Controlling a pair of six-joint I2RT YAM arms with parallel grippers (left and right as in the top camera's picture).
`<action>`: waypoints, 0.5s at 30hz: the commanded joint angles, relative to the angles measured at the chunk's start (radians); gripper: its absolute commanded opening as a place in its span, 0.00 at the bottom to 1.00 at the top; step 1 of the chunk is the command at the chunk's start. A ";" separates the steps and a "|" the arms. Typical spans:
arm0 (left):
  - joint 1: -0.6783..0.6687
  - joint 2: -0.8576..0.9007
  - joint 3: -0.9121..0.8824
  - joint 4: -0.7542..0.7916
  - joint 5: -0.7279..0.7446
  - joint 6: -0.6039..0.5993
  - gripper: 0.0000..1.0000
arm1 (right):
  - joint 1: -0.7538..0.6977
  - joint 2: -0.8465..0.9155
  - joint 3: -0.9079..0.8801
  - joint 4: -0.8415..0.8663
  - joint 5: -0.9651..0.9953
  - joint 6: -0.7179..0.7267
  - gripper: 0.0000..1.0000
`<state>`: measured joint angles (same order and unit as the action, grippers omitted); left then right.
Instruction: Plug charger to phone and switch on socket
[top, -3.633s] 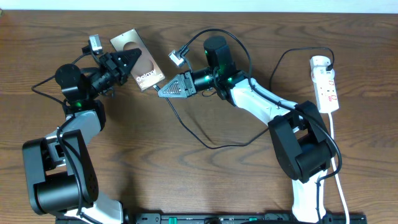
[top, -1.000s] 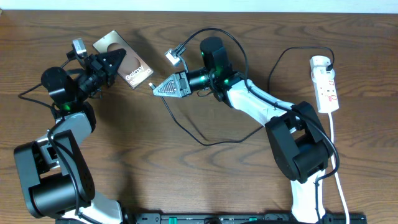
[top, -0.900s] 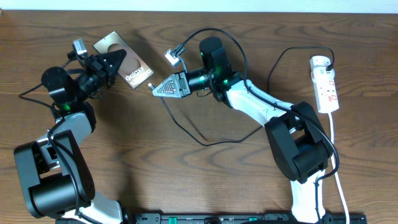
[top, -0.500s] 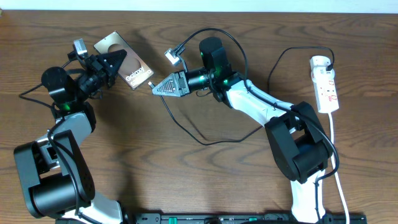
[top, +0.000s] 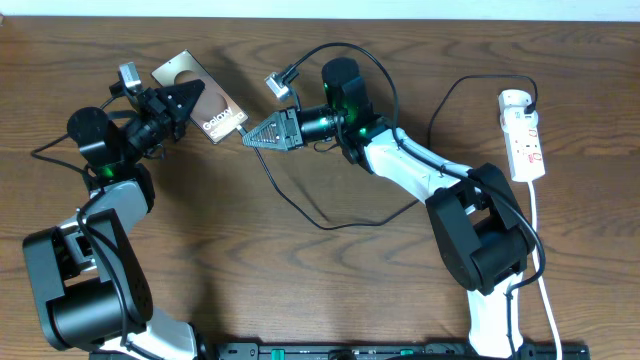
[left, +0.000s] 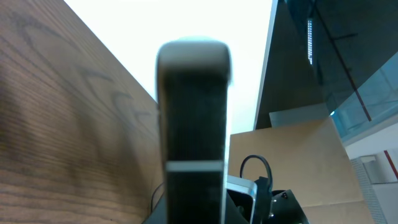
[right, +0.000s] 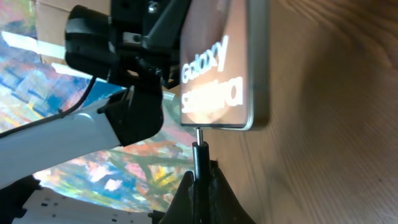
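Right jaws pinch charger (right: 200, 160), its tip touching phone (right: 217, 68) only in wrist view.

The charger cable (top: 345, 229) loops across the table's (top: 250, 290) open middle.

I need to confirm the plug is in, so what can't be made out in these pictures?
- Right wrist: the charger tip meets the phone edge; the port is too small to show if it is seated.
- Overhead: the tip is too small to show if it is seated; the socket switches are too small to read.
- Left wrist: the phone, close and blurred, hides the fingers of the left gripper.
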<state>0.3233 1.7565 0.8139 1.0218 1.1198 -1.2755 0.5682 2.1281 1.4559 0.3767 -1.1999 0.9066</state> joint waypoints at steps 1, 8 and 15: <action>-0.005 -0.009 0.008 0.016 0.011 0.010 0.08 | 0.011 -0.005 0.013 0.015 -0.049 0.024 0.01; -0.005 -0.009 0.008 0.016 -0.003 -0.007 0.07 | 0.023 -0.001 0.012 0.012 -0.059 0.022 0.01; -0.005 -0.009 0.008 0.016 -0.009 -0.037 0.07 | 0.029 0.000 0.012 0.012 -0.049 0.013 0.01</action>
<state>0.3233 1.7565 0.8139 1.0218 1.1179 -1.2869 0.5903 2.1281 1.4559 0.3862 -1.2385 0.9173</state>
